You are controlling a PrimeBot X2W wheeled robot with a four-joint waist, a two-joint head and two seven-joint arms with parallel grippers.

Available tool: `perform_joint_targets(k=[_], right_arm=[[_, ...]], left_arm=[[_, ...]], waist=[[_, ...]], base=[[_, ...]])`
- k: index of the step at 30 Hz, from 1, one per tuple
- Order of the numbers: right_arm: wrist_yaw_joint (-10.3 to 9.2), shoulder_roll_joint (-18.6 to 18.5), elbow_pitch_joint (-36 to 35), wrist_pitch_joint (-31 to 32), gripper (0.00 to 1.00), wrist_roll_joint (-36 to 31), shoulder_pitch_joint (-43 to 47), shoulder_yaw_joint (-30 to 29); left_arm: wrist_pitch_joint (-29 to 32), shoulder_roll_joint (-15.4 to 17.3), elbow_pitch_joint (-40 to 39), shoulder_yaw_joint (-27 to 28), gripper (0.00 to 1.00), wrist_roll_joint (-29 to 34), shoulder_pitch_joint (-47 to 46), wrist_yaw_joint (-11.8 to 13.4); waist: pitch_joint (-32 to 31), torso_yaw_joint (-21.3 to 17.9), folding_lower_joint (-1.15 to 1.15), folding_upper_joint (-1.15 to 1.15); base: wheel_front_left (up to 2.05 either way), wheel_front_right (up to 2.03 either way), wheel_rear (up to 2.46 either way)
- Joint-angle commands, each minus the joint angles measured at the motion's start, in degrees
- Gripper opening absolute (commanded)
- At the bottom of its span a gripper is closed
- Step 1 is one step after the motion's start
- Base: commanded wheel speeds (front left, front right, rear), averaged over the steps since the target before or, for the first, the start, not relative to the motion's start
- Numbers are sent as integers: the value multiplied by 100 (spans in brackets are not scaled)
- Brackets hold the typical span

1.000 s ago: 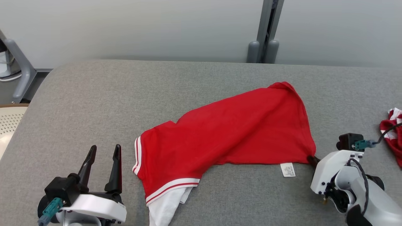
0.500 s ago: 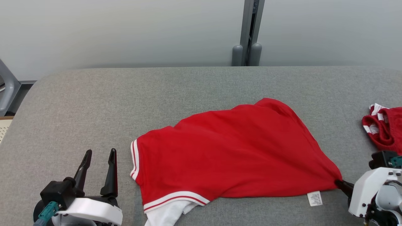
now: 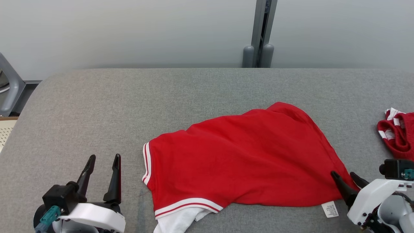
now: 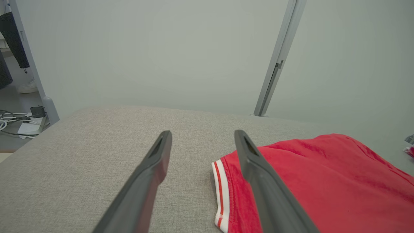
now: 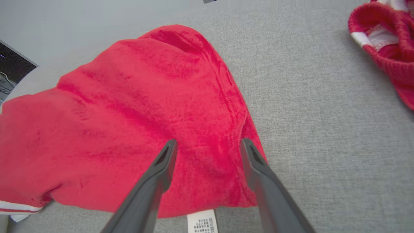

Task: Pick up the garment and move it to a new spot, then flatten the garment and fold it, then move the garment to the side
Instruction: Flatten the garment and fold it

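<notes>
Garment [image 3: 245, 155] red, fleecy, rumpled on grey woven table [image 3: 97, 97]; both jaws wide, empty.

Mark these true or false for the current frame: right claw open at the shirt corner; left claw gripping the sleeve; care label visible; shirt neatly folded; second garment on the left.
1. The right claw is open at the red shirt's near-right corner. True.
2. The left claw grips the shirt's sleeve. False: it is open and holds nothing, beside the striped sleeve hem.
3. A white care label sticks out from the shirt's near edge. True.
4. The shirt is folded into a neat rectangle. False: it lies in an uneven, rumpled shape on the grey table.
5. A second red-and-white garment lies at the table's left. False: it is at the right edge.
</notes>
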Motion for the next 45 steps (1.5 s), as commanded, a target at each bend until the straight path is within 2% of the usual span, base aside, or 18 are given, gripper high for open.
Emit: perform_joint_targets(k=[1, 9, 16, 23, 31, 34, 38, 39, 40, 41, 42, 43, 45], right_arm=[[1, 146, -184, -194, 100, -193, 166, -147], [1, 770, -1111, -884, 100, -1156, 405, -811], [1, 1151, -1516, -1459, 100, -1477, 445, -694], [1, 1270, -1376, -1841, 100, -1502, 376, -471], [1, 1206, -1219, -1941, 100, -1466, 175, -388], [1, 1197, -1188, -1974, 100, -1470, 88, -332], [1, 1195, -1163, -2029, 100, -1446, 36, -257], [1, 1194, -1155, -2045, 100, -1440, 31, -258], [1, 1194, -1148, -2054, 100, -1439, 31, -253], [1, 1195, -1142, -2062, 100, -1438, 30, -247], [1, 1199, -1138, -2074, 100, -1437, 26, -238], [1, 1201, -1134, -2087, 100, -1436, 21, -234], [1, 1197, -1122, -2098, 100, -1422, 16, -234]], left_arm=[[37, 60, -43, 11, 100, -28, -44, 32], [243, 127, -103, 6, 100, -117, 7, 55], [799, 110, 66, -102, 100, -310, 19, 10], [1673, 103, 268, -292, 100, -593, 7, -75], [3126, 119, 562, -507, 100, -1039, -205, -98], [3417, 77, 668, -510, 100, -1195, -322, -83], [3770, 32, 780, -624, 100, -1354, -381, -206], [3805, -2, 772, -634, 90, -1392, -380, -214], [3830, 18, 780, -651, 74, -1363, -384, -189], [3812, 65, 796, -655, 49, -1306, -393, -145], [3773, 87, 803, -654, 18, -1270, -404, -120], [3727, 89, 798, -644, 0, -1250, -416, -103], [3621, 134, 753, -627, 0, -1201, -441, -117]], waist=[[6, -3, 0, 0], [58, -120, 0, 0], [111, -217, 0, 0], [164, -293, 0, 0], [245, -398, 0, 0], [286, -477, 0, 0], [344, -589, 0, 0], [356, -606, 0, 0], [366, -619, 0, 0], [376, -631, 0, 0], [385, -642, 0, 0], [394, -647, 0, 0], [404, -644, 0, 0]], base=[[0, 0, 0], [0, 0, 0], [0, 0, 0], [0, 0, 0], [0, 0, 0], [0, 0, 0], [0, 0, 0], [0, 0, 0], [0, 0, 0], [0, 0, 0], [0, 0, 0], [0, 0, 0], [0, 0, 0]])
